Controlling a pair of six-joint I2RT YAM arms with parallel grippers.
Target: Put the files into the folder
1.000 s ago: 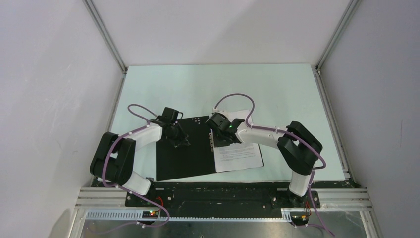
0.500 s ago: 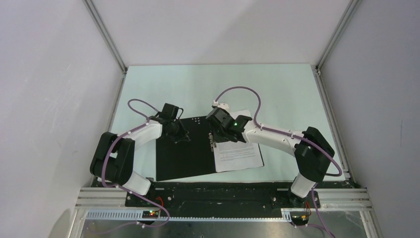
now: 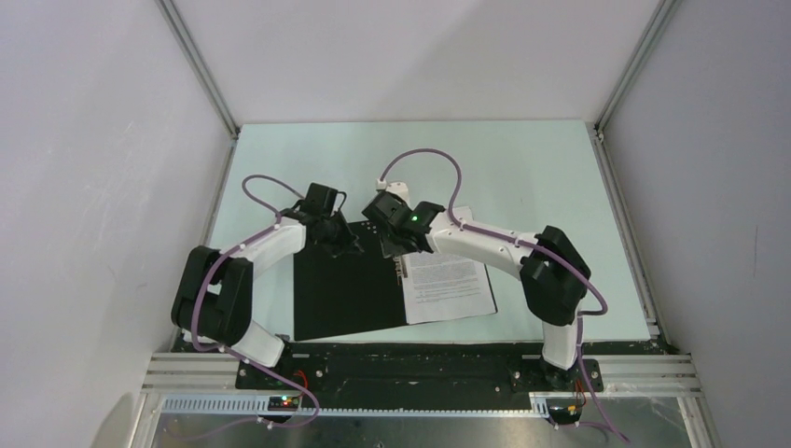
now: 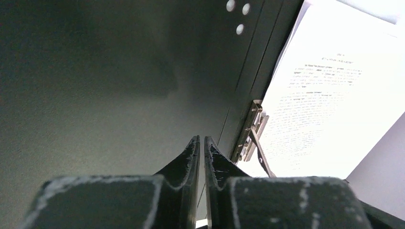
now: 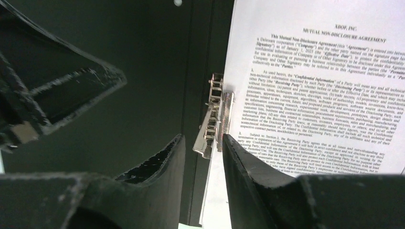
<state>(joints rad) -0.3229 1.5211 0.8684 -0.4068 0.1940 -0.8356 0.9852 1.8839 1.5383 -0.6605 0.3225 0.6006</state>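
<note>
The folder [image 3: 343, 294] lies open on the table, black inside up, with small white dots [image 4: 238, 14] near its far edge. A metal clip [image 5: 215, 119] sits along the spine and also shows in the left wrist view [image 4: 251, 136]. The files [image 3: 452, 285] lie as printed white sheets on the right cover, their left edge by the clip; the text is clear in the right wrist view [image 5: 315, 86]. My left gripper [image 4: 201, 140] is shut and empty, over the left cover near the far edge [image 3: 345, 245]. My right gripper [image 5: 203, 138] is open, its jaws either side of the clip from above [image 3: 396, 247].
The pale green table [image 3: 522, 177] is walled in by white panels and aluminium rails [image 3: 611, 187]. The two wrists are close together over the far end of the folder. The left gripper's finger [image 5: 57, 90] shows at the left of the right wrist view.
Both grippers have moved away from the bases toward the folder's far edge. The right wrist has shifted farther away along the spine. The files and folder have not moved.
</note>
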